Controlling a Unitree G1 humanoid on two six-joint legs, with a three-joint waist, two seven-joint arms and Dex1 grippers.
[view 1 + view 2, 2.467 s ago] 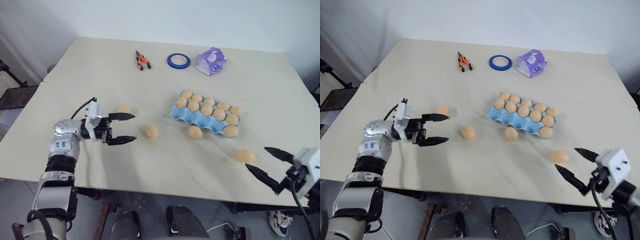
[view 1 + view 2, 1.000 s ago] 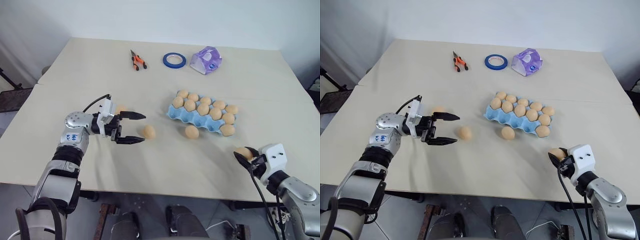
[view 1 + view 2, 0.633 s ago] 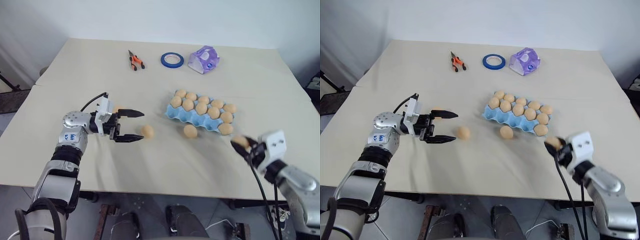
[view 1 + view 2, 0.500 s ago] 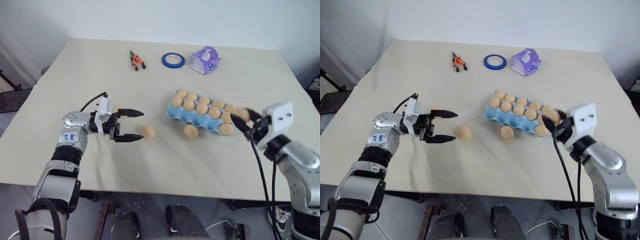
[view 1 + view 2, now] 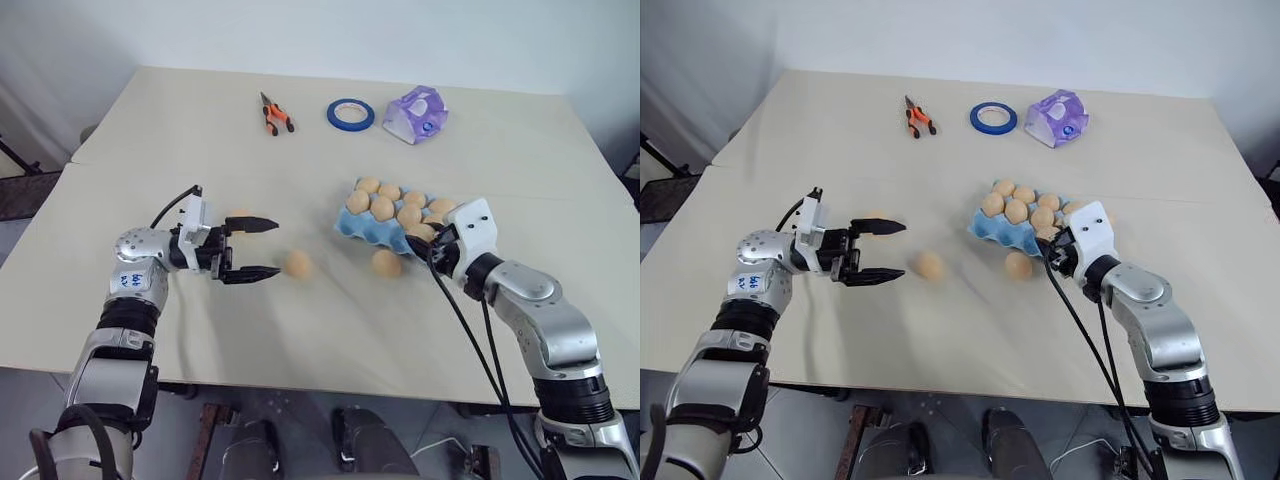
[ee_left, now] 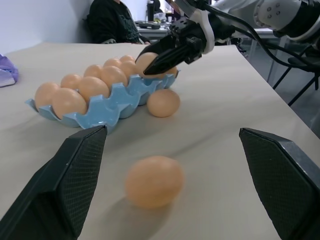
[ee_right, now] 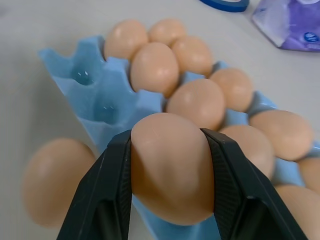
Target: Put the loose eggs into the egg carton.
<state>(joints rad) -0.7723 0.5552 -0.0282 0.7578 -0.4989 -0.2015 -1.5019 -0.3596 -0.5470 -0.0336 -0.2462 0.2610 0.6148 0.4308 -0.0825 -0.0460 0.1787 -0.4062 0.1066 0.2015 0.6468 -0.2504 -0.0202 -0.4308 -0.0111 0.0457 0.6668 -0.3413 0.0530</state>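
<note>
Egg (image 7: 167, 165) clamped in right jaws, hiding carton (image 7: 107, 107) cups | left jaws wide, empty

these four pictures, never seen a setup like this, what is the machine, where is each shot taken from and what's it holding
It is a humanoid robot with two arms, each ending in a two-fingered black gripper. The two wide pictures come from cameras in its head, looking down over a beige table. The two close-ups come from cameras on its wrists. On the table sit a blue egg carton partly filled with eggs, two loose eggs in front of it, a third by the left arm, pliers, a blue tape ring and a purple pack. The right gripper holds an egg over the carton. The left gripper is open and empty.
</note>
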